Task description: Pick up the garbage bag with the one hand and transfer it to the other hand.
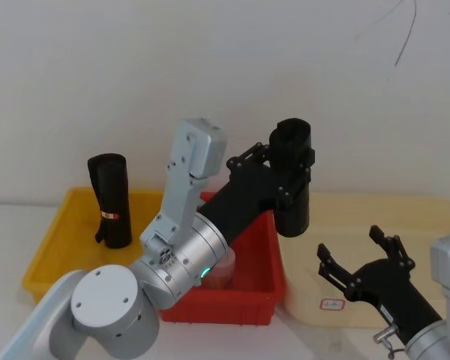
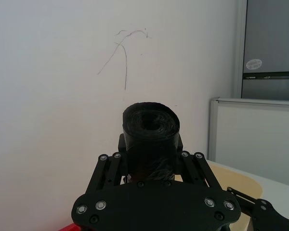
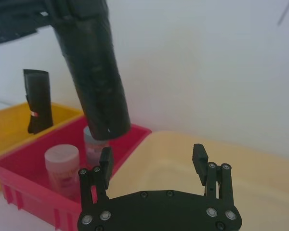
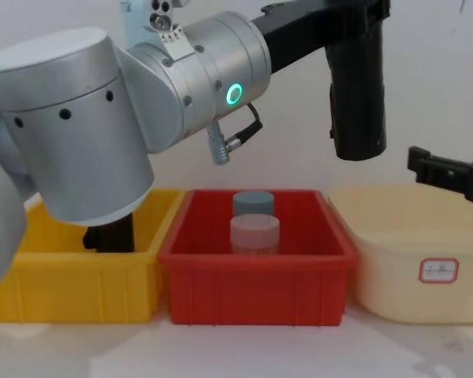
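Handover stage, by my reading, and the big player is the thick silver left arm with the green ring light (image 4: 197, 79), reaching up and across from the left. Below it on the white desk (image 4: 221, 354) sit three containers in a row: a yellow plastic bin (image 1: 52, 240) on the left, a red plastic bin (image 4: 256, 276) in the middle and a cream plastic basin (image 4: 394, 268) on the right.

Now the prize: the tall black cylindrical roll of garbage bags (image 1: 291, 214) hangs upright in the air. It is above the seam between red bin and cream basin, touching neither. The left arm's black two-finger gripper (image 1: 289, 169) has its jaws pinching the roll near the top, so the lower part hangs free. Low on the right, over the cream basin, the right arm's black two-finger gripper (image 3: 153, 156) is moving with jaws spread wide, near the roll's foot but apart from it.

Out of play are a black roll with a small red-and-white label (image 1: 111, 202), standing in the yellow bin, and two small capped jars (image 4: 255, 228) in the red bin.

How to do it well, as I judge it: the right gripper should come in on the bare lower part, well clear of the left jaws. It should be squared to the cylinder so the roll sits centred between the jaws. Close firmly, because rolled plastic will likely give a little and could slip. The left jaws should let go only once the right ones are clamped. Release early and the roll drops into a bin.
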Controlling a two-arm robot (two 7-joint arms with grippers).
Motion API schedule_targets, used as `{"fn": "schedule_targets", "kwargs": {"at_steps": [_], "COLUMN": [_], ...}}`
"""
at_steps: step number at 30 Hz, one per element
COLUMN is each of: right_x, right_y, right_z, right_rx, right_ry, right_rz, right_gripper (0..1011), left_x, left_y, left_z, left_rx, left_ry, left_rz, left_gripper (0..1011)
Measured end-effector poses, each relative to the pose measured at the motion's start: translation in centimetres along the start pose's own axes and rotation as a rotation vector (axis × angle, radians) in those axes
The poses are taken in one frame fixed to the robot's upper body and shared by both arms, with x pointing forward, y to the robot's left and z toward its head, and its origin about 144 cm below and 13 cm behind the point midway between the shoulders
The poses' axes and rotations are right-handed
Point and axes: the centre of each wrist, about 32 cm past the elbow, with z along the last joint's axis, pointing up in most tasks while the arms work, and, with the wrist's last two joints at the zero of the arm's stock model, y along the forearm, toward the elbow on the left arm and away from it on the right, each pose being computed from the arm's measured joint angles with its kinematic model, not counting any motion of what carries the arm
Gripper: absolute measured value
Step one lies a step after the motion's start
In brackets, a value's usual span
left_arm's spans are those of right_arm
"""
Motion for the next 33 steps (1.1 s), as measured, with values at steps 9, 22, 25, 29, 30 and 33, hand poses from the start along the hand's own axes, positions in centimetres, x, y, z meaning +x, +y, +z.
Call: {"fn": "schedule_targets", "kwargs": {"at_steps": [9, 22, 25, 29, 30, 33], "right_x": [0.4, 0.6, 0.7, 0.7, 0.6, 0.6], "right_y": [1.3, 3.0, 3.4, 3.9, 4.0, 4.3], "right_z": [0.4, 0.4, 0.3, 0.3, 0.3, 0.4], "right_rx": [0.046, 0.088, 0.095, 0.105, 0.107, 0.113], "right_ry": [-0.036, -0.054, -0.057, -0.060, -0.061, -0.063], "right_rz": [0.067, 0.109, 0.116, 0.129, 0.132, 0.144], "right_gripper": [1001, 1001, 1002, 1001, 1001, 1001], "left_x": [0.0, 0.0, 0.0, 0.0, 0.0, 0.0], "left_y": [0.0, 0.0, 0.0, 0.0, 0.0, 0.0], "left_z": [0.0, 0.0, 0.0, 0.0, 0.0, 0.0], "left_rx": [0.001, 0.002, 0.002, 0.002, 0.002, 0.002], "left_ry": [0.001, 0.001, 0.001, 0.001, 0.001, 0.001], "left_rz": [0.000, 0.001, 0.001, 0.001, 0.001, 0.001], "left_gripper": [481, 481, 481, 481, 481, 481]}}
